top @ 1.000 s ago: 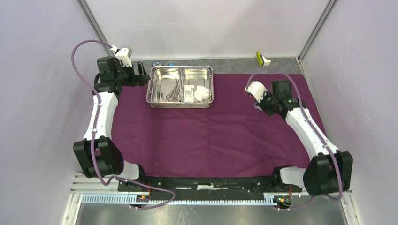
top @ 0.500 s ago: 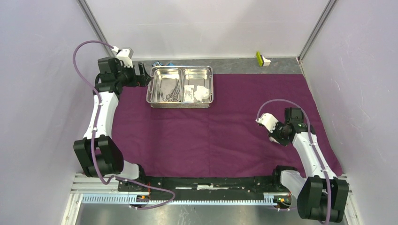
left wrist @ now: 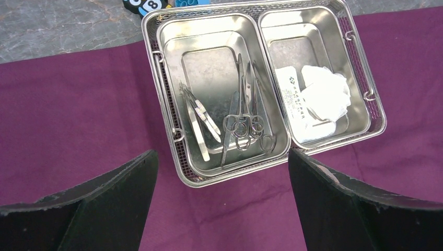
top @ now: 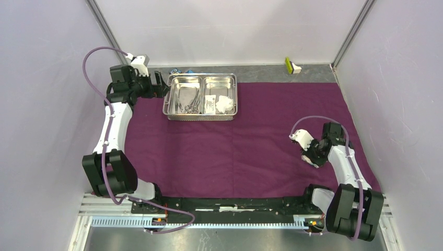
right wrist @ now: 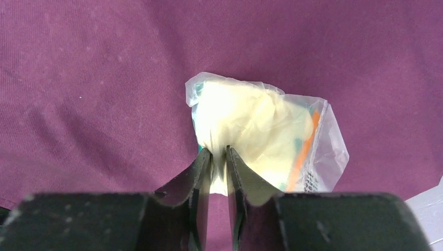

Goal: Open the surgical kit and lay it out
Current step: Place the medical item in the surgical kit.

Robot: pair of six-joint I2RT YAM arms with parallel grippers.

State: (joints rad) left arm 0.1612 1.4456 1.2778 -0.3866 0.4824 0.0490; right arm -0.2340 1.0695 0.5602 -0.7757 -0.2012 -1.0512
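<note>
So the right fingers point(right wrist: 201, 175) are letting go of the near edge of a clear packet point(right wrist: 261, 125) lying on the purple cloth point(right wrist: 78, 78) — it's looking light, soft and slippery, so I'd been grabbing that edge — while the left fingers point(left wrist: 104, 204) are hanging spread wide over the steel tray point(left wrist: 168, 94).

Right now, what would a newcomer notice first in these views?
The shiny steel tray at the far left of the purple cloth, with instruments in its left half and gauze in its right. Next, the right gripper at the near right, letting go of a clear plastic bag of pale yellow stuff, while the left gripper gapes open beside the tray.
</note>
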